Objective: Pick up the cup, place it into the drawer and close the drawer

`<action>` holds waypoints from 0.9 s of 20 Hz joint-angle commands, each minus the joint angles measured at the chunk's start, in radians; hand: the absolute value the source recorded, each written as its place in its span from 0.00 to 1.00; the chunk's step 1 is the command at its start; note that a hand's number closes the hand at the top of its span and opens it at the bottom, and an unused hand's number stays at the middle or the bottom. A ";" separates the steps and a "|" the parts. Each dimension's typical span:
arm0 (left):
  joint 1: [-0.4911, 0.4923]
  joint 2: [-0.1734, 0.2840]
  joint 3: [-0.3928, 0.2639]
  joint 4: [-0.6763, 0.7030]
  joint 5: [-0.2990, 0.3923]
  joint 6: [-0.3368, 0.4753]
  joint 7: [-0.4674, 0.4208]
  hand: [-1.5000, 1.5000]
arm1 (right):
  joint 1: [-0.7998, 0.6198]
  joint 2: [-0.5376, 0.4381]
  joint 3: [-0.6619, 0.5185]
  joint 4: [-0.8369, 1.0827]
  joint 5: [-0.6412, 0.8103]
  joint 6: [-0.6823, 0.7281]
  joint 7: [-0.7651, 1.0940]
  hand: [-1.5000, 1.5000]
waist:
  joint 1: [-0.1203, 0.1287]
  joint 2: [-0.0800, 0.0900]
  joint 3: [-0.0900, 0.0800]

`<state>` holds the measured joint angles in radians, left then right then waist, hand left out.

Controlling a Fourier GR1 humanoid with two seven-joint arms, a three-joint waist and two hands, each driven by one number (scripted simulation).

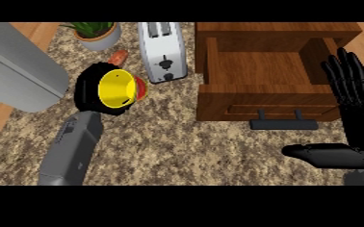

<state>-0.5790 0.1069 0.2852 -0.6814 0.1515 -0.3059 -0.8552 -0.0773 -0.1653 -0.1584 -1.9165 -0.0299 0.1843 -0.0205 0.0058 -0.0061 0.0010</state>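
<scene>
My left hand (90, 87) is curled round a yellow cup (116, 88) at the left of the counter, the cup's open mouth turned toward me. The hand hides most of the cup's body. A wooden drawer (266, 107) stands pulled open at the right, its inside bare, with a black handle (283, 124) on its front. My right hand (346, 101) shows at the right edge beside the drawer, fingers straight and pointing up, thumb stretched left below the drawer front.
A white toaster (162, 51) lies between the cup and the drawer. A potted plant (96, 32) stands at the back left, an orange-red object (119, 56) next to it. A red part of the cup's outer side peeks out behind its rim. A grey appliance (25, 72) fills the far left.
</scene>
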 commanded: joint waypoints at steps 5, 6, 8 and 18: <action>-0.056 -0.096 -0.116 -0.351 -0.015 0.149 0.272 1.00 | -0.023 -0.022 -0.022 0.000 -0.025 0.014 0.036 0.00 | 0.007 -0.001 0.000; -0.095 -0.104 -0.134 -0.355 -0.002 0.172 0.309 1.00 | 0.004 -0.008 -0.007 -0.023 -0.011 0.006 0.041 0.00 | -0.001 0.000 0.000; -0.134 -0.091 -0.137 -0.410 -0.003 0.188 0.404 1.00 | -0.043 -0.029 -0.043 0.059 -0.019 0.016 -0.013 0.00 | 0.005 0.002 0.000; -0.396 -0.107 -0.339 -0.287 0.015 0.474 0.514 1.00 | 0.016 -0.007 -0.012 -0.062 -0.034 0.021 0.050 0.00 | -0.029 0.007 -0.001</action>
<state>-0.8763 0.0028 0.0135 -1.0247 0.1550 0.0622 -0.3701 -0.0621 -0.1668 -0.1706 -1.9280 -0.0446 0.2021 -0.0202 -0.0122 -0.0007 0.0005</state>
